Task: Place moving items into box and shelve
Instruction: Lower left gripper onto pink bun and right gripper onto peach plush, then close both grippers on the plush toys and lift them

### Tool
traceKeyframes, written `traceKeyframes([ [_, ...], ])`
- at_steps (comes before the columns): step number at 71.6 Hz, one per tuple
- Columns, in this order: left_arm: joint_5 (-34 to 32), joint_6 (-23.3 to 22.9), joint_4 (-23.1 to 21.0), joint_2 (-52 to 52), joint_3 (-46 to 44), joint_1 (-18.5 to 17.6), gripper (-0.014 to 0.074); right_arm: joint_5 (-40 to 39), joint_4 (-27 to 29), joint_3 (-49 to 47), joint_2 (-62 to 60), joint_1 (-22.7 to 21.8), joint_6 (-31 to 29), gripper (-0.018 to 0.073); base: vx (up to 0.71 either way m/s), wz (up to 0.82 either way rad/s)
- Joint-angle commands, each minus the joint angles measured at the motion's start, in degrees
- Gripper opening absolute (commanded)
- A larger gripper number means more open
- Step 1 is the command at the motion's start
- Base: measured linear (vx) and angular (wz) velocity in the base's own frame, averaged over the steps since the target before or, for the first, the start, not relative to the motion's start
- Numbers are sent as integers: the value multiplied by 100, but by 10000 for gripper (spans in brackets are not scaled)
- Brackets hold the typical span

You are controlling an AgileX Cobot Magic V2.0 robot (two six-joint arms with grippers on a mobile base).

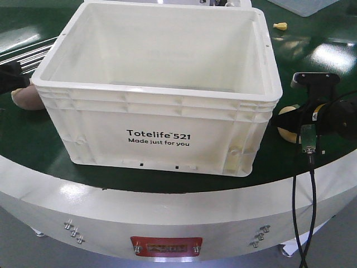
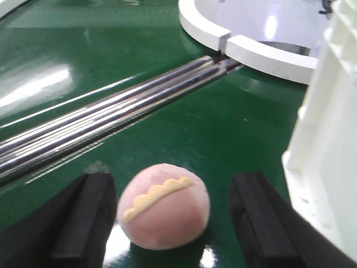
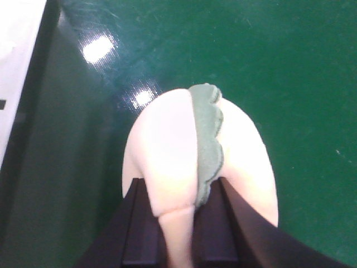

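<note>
A white box [image 1: 162, 84] marked "Totelife 521" stands open and empty on the green belt. A pink dumpling-shaped toy with a yellow crimp [image 2: 164, 212] lies on the belt left of the box, and also shows in the front view [image 1: 25, 98]. My left gripper [image 2: 173, 220] is open, with one finger on each side of the toy and a gap to each. My right gripper [image 3: 181, 226] is shut on a cream dumpling toy with a green crimp [image 3: 178, 145], squeezing its near end. That toy sits just right of the box [image 1: 285, 127].
Shiny metal rails [image 2: 111, 117] cross the belt beyond the pink toy. A white curved guard [image 2: 262, 47] lies behind them. The box wall [image 2: 329, 139] is close on the left gripper's right. A small yellow item [image 1: 280, 25] lies behind the box. The table's white rim [image 1: 167, 212] runs along the front.
</note>
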Motion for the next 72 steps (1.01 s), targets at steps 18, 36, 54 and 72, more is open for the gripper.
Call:
traceKeyframes([
  [18,-676,-51,-40,445,-425,188,556,-184,18,-108,-139,6,24,-15,0,0],
  [36,-464,-51,-40,1108,-1172,188,556,-194,-3,-108,-139,6,24,-15,0,0],
  [54,-376,-51,-40,1812,-1407,188,556,-232,-3,-108,-139,6,24,-15,0,0],
  [72,-704,-51,-34,2455,-1402,188,556,-247,-33,-108,-139,6,24,-15,0,0],
])
